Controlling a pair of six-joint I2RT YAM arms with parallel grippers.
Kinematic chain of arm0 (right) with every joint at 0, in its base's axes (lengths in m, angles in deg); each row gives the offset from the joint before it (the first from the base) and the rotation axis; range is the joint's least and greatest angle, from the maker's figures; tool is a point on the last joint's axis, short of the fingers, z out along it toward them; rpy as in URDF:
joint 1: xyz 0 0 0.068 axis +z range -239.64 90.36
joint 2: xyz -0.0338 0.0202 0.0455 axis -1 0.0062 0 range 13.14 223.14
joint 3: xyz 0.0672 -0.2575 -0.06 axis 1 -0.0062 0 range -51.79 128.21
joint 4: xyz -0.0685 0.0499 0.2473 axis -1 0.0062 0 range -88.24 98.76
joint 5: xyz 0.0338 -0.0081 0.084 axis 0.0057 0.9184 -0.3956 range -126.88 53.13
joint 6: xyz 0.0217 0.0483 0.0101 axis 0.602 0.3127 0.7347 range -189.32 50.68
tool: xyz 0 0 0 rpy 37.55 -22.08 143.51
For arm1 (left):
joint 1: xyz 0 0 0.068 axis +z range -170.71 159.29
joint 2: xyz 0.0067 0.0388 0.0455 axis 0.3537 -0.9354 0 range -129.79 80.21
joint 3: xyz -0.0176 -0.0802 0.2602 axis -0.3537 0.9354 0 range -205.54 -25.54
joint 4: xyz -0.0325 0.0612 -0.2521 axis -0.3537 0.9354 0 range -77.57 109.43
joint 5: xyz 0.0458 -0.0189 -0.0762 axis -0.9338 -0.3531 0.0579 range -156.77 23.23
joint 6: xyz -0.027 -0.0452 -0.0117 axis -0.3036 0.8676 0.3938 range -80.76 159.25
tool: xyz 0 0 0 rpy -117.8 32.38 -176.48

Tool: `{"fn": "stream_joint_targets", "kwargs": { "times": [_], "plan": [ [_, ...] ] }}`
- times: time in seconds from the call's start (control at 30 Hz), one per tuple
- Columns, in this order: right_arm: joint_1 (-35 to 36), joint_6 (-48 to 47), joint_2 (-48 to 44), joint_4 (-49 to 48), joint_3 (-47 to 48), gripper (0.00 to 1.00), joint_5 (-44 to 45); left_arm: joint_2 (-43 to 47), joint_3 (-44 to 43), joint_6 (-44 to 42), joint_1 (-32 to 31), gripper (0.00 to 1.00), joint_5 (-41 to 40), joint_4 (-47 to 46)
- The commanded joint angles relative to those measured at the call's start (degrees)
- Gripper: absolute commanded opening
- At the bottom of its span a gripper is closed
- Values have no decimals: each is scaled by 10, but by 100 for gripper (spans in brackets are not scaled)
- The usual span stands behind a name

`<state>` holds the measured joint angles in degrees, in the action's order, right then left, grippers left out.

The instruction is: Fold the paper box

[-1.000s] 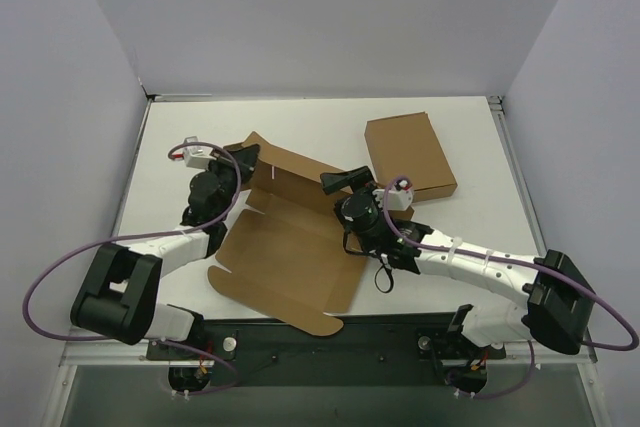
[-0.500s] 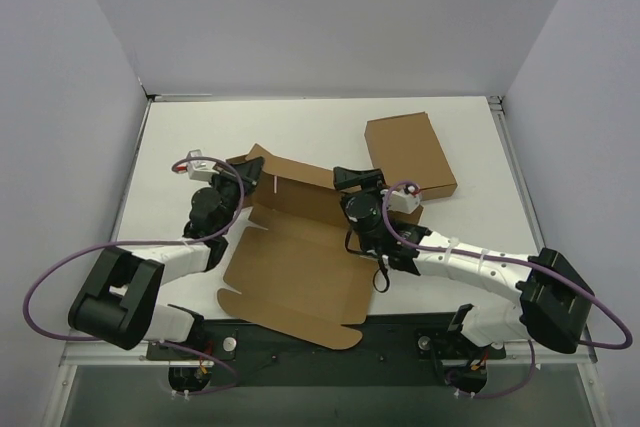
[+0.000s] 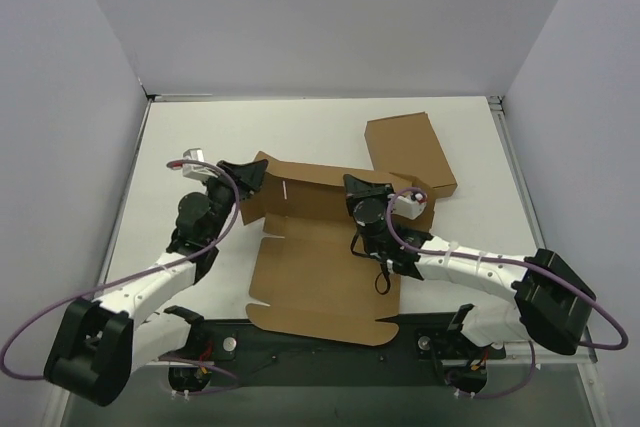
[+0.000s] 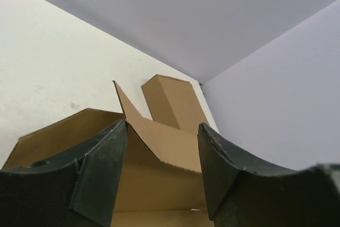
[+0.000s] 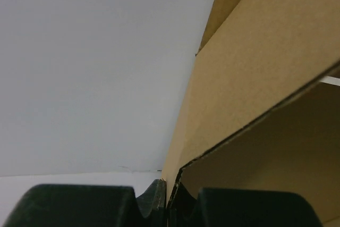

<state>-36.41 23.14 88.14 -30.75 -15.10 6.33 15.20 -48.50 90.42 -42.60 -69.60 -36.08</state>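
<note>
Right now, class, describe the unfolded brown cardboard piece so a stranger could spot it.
On the white table, look toward the near edge. There lies the brown cardboard die-cut sheet, spread open, its far panel raised. Unlike the closed brown carton beyond it, it has loose flaps and tabs.

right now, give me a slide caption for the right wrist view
Right claw pinched shut on a panel edge of the paper box

Matt brown kraft cardboard paper box (image 3: 320,257), smooth white table (image 3: 200,132), scuffed matt dark plastic left tool (image 4: 162,126)
</note>
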Motion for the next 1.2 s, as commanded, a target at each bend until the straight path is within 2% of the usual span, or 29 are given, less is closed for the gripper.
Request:
{"fn": "stream_joint_targets", "kwargs": {
  "times": [0.0,0.1,0.2,0.47,0.67,1.03,1.17],
  "plan": [
    [-8,-45,-27,-29,-14,0,23,97,-45,-102,11,65,-23,182],
    [-12,-48,-40,-39,-26,0,16,126,-83,-149,16,66,-10,264],
    [-16,-54,-48,-48,-39,0,11,104,-140,-181,18,66,26,335],
    [-20,-61,-55,-59,-53,0,-2,0,-237,-187,20,63,154,390],
    [-24,-61,-53,-72,-63,0,-2,-29,-227,-167,9,60,193,403],
    [-25,-82,-58,-61,-62,0,7,-19,-171,-143,-73,60,155,401],
    [-25,-86,-60,-59,-61,0,3,-21,-155,-146,-71,61,157,387]
  ]
}}
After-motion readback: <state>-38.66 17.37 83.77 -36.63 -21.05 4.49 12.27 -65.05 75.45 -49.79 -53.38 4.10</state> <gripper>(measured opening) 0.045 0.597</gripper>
